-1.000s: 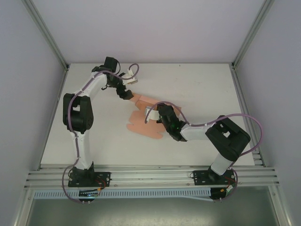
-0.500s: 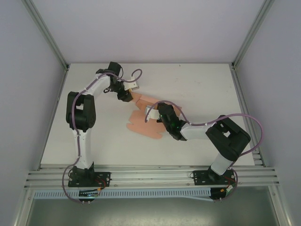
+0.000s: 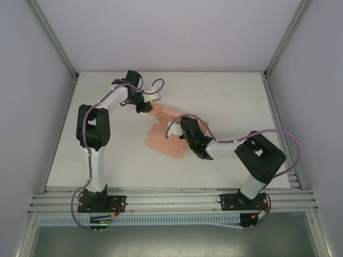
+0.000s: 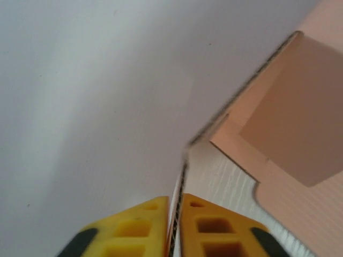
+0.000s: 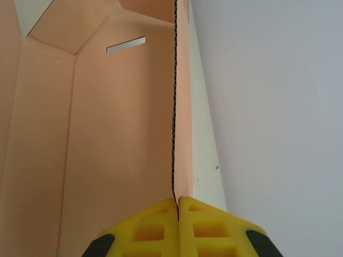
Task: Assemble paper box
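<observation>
Centrally on the white table (image 3: 236, 101), the paper box (image 3: 161, 143) is laid partly folded, long axis obscured. Edges are clamped by the left gripper (image 3: 146, 107) and right gripper (image 3: 185, 128); pale walls (image 3: 171, 32) are set around.

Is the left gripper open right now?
No: the left gripper has its yellow fingers pinched on a thin card edge of the paper box.

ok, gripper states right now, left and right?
Left gripper: closed, pinching an edge of the paper box.
Right gripper: closed, pinching an upright panel edge of the paper box.
</observation>
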Motion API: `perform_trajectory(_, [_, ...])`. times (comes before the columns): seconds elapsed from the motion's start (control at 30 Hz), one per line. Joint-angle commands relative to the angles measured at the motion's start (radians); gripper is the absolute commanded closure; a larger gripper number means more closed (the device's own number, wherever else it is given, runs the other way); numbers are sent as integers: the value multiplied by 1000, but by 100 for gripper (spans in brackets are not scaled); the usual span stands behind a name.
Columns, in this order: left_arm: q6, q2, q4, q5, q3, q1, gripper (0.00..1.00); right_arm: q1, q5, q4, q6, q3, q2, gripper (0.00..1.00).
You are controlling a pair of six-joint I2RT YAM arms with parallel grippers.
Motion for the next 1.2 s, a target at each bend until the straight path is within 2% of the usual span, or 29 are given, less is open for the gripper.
perform_trajectory(0.0, [-92,-58,-43,-41,16,-37,94,5,3,-122,38,7,21,100])
perform_trajectory(0.17, [-261,-143,-50,-66,-40,-84,96,18,10,-126,70,14,21,100])
perform_trajectory(0.33, [-399,-329,144,31,-301,-126,95,28,39,-110,73,18,37,100])
perform_trajectory(0.4, [-409,-384,186,73,-374,-145,94,35,42,-109,70,17,36,100])
perform_trajectory(0.47, [-437,-423,205,41,-422,-169,93,41,44,-103,70,16,35,100])
perform_trajectory(0.67, [-569,-428,311,24,-517,-210,90,55,58,-89,84,20,44,100])
perform_trajectory(0.73, [-586,-415,325,36,-533,-215,86,60,65,-85,79,18,55,100])
perform_trajectory(0.9, [-618,-420,389,67,-600,-215,85,65,72,-60,76,0,69,100])
perform_trajectory(1.0, [-636,-424,413,95,-644,-215,79,66,73,-29,69,-21,62,100])
perform_trajectory(1.17, [-703,-454,468,18,-711,-215,73,77,65,28,14,-79,27,100])
